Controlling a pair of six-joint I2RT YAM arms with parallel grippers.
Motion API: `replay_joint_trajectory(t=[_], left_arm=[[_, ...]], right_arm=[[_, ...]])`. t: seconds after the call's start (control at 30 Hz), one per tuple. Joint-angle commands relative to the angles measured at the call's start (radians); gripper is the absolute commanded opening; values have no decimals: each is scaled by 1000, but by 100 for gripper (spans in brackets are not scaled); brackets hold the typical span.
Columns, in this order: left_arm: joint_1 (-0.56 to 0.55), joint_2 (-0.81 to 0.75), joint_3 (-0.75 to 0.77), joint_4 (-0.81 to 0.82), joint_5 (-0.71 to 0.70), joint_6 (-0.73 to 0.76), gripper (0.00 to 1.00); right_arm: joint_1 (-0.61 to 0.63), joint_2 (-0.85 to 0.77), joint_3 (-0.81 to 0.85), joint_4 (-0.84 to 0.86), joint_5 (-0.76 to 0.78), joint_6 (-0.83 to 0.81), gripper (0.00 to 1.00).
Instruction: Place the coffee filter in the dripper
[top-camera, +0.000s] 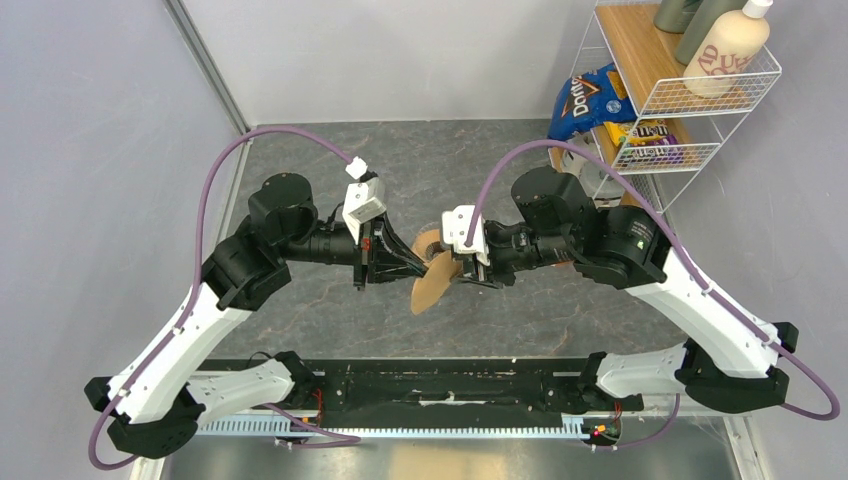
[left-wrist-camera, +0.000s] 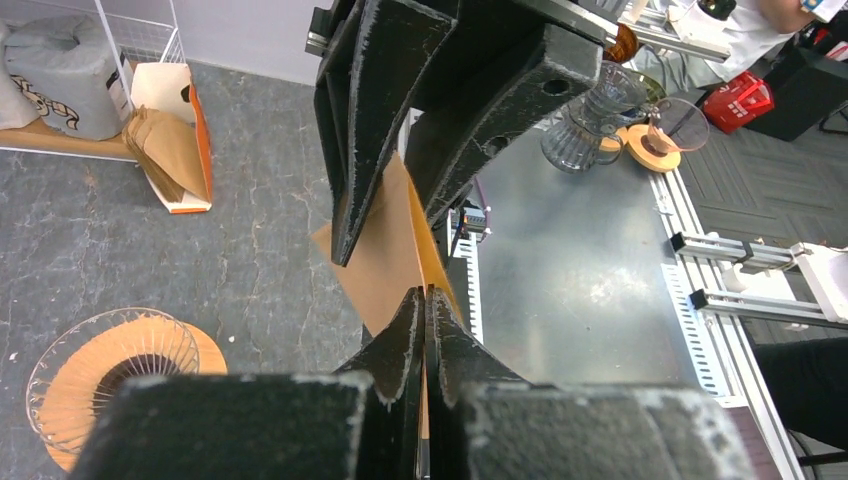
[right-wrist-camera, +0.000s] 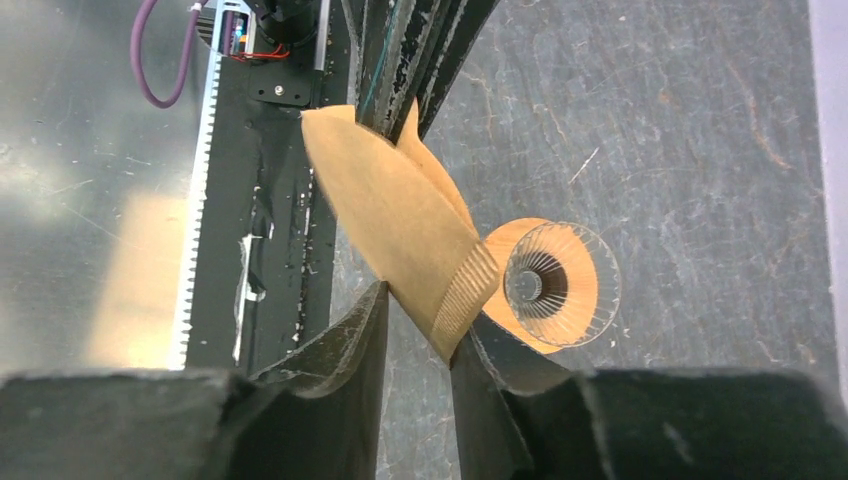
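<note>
The tan-brown paper coffee filter (top-camera: 433, 283) hangs in the air between my two grippers at the table's middle. My left gripper (left-wrist-camera: 425, 297) is shut on one edge of the filter (left-wrist-camera: 385, 250). My right gripper (right-wrist-camera: 425, 315) is open, its fingers on either side of the filter's lower corner (right-wrist-camera: 410, 220), and the crimped seam touches one finger. The dripper (right-wrist-camera: 555, 285), a clear ribbed glass cone on an orange-brown wooden collar, stands on the table just beyond and below the filter. It also shows in the left wrist view (left-wrist-camera: 110, 370) and is partly hidden in the top view (top-camera: 428, 240).
A white wire shelf (top-camera: 690, 110) with a blue chip bag (top-camera: 583, 97), candy and bottles stands at the back right. An open box of paper filters (left-wrist-camera: 172, 150) sits by the shelf. A black rail (top-camera: 450, 385) runs along the near edge.
</note>
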Motion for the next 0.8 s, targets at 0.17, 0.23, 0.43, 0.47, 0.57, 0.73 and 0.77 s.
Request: replay_joint_trajectory(t=[0.17, 0.23, 0.43, 0.47, 0.57, 0.73, 0.77], left_arm=[[21, -16, -5, 50, 21, -25, 2], [21, -11, -9, 35, -7, -5, 2], [19, 4, 5, -23, -16, 89, 27], [19, 6, 4, -28, -5, 98, 30], [18, 7, 2, -63, 20, 146, 37], [18, -14, -3, -115, 17, 200, 47], [18, -18, -3, -119, 14, 203, 48]], right_arm=[[-3, -3, -1, -1, -46, -13, 0], [-5, 8, 16, 2, -35, -3, 0], [-5, 44, 79, -27, -78, 5, 0], [-5, 48, 83, -32, -80, 4, 0], [-5, 53, 86, -34, -75, 4, 0], [-10, 60, 87, -55, -63, 4, 0], [-11, 62, 88, -60, -60, 3, 0]])
